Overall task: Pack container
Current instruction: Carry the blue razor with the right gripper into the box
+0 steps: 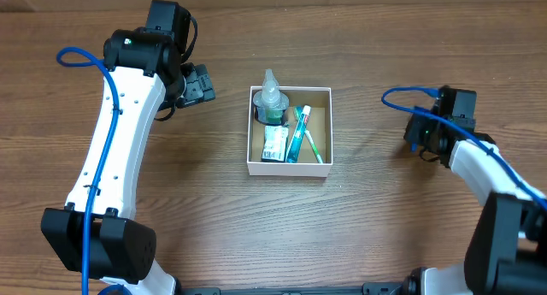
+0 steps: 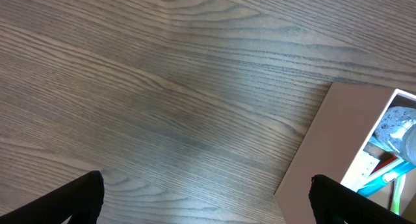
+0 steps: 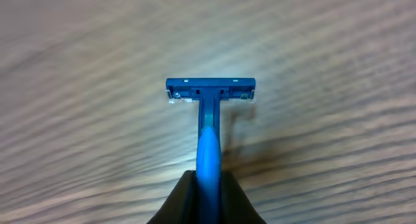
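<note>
The container (image 1: 320, 92), a square shallow cardboard box with white walls and brown inside, sits mid-table; its corner shows in the left wrist view (image 2: 338, 133). It holds a clear bottle (image 1: 272, 97), a small white carton (image 1: 275, 144) and a teal toothbrush (image 1: 297, 134). My left gripper (image 1: 202, 84) (image 2: 207, 199) is open and empty over bare wood, left of the container. My right gripper (image 1: 420, 136) (image 3: 208, 185) is shut on the handle of a blue razor (image 3: 209, 120), right of the container; the razor's head points away from the fingers, above the table.
The wooden table (image 1: 376, 209) surrounds the container on all sides. Blue cables run along both arms.
</note>
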Motion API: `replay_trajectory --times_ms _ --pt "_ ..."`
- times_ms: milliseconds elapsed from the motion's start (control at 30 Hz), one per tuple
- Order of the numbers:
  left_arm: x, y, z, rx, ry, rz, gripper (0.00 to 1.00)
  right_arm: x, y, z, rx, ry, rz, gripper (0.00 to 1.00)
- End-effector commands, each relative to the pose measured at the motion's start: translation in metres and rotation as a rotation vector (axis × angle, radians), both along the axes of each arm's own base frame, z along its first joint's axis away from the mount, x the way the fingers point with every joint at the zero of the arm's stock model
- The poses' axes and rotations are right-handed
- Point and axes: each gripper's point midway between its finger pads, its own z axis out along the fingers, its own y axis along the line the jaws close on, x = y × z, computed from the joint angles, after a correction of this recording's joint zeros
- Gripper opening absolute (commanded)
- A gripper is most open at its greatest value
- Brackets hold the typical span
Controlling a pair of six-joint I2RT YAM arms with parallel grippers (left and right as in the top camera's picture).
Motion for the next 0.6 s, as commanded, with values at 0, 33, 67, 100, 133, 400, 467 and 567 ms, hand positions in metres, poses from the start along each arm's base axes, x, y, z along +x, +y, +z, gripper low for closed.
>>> replay_trajectory --times_ms 0,33,67,100,133,400,467,567 --pt "0.002 0.001 0.013 0.001 -0.041 -0.005 1.00 0.011 0.040 0.049 0.014 -0.113 0.098 0.11" --pt "0.002 0.001 0.013 0.001 -0.042 -0.005 1.00 0.009 0.052 0.055 0.015 -0.123 0.127 0.11" --pt "0.002 0.001 0.013 0.001 -0.042 -0.005 1.00 0.007 0.065 0.063 0.016 -0.137 0.162 0.11" --pt "0.002 0.001 0.013 0.001 -0.041 -0.005 1.00 0.005 0.076 0.069 0.018 -0.149 0.189 0.11" --pt "0.002 0.001 0.013 0.001 -0.041 -0.005 1.00 0.003 0.090 0.076 0.031 -0.167 0.209 0.11" --pt "0.002 0.001 0.013 0.001 -0.041 -0.005 1.00 -0.013 0.160 0.110 0.111 -0.248 0.326 0.11" --pt "0.002 0.001 0.013 0.001 -0.041 -0.005 1.00 -0.017 0.179 0.113 0.134 -0.255 0.358 0.11" --pt "0.002 0.001 0.013 0.001 -0.041 -0.005 1.00 -0.022 0.202 0.118 0.162 -0.276 0.401 0.11"
